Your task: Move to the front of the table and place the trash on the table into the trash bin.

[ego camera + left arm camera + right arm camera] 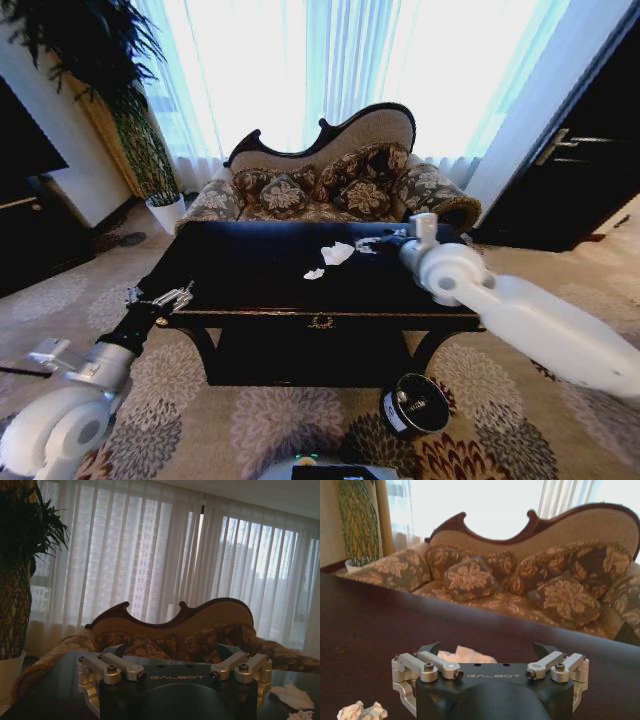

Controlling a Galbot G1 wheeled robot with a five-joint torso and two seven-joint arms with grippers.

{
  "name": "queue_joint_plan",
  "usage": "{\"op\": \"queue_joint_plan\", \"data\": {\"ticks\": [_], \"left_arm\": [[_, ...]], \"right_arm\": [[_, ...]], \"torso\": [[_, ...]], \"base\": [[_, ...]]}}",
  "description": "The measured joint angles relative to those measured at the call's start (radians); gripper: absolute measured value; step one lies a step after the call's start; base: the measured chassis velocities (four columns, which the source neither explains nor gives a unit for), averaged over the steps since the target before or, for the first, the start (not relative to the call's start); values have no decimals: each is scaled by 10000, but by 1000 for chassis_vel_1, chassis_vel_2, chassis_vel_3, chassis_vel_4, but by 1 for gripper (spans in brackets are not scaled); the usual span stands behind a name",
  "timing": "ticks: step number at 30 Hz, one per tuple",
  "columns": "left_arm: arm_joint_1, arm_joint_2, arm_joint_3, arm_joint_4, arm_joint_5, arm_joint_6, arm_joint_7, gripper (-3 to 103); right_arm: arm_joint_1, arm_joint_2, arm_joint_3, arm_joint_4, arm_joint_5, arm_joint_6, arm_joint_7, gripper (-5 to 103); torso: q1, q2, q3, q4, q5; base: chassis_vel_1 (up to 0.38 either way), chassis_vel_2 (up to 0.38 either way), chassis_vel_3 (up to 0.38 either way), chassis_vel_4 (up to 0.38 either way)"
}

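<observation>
This is a living room in a home or a hotel suite. An ornate sofa [330, 175] with a carved dark wooden back and floral patterned cushions [470, 577] stands before tall windows hung with sheer white curtains [150, 550]. A large potted plant [120, 110] in a white pot stands in the corner just beside the curtains. The floor is covered by a beige carpet [250, 420] with flower medallions. A glossy black tabletop [260, 275] with gold trim stands in front of the sofa, and dark cabinets [580, 170] line the walls.

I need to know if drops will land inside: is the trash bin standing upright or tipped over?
Upright. The trash bin stands on the carpet before the table, its open top facing up.
</observation>
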Motion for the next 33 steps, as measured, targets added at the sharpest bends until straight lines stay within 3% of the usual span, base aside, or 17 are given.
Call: {"op": "queue_joint_plan", "data": {"ticks": [15,25,33], "left_arm": [[0,0,0,0,0,0,0,100],[0,0,0,0,0,0,0,100],[0,0,0,0,0,0,0,100]], "right_arm": [[1180,1799,-1711,-1420,575,-200,1408,100],[995,2665,-1921,-2533,33,-444,1515,100],[477,3337,-1447,-3224,-346,-524,1697,100]], "torso": [[0,0,-1,-1,-1],[-1,1,-1,-2,-1],[-1,0,-1,0,0]], "base": [[0,0,0,0],[0,0,0,0],[0,0,0,0]]}}
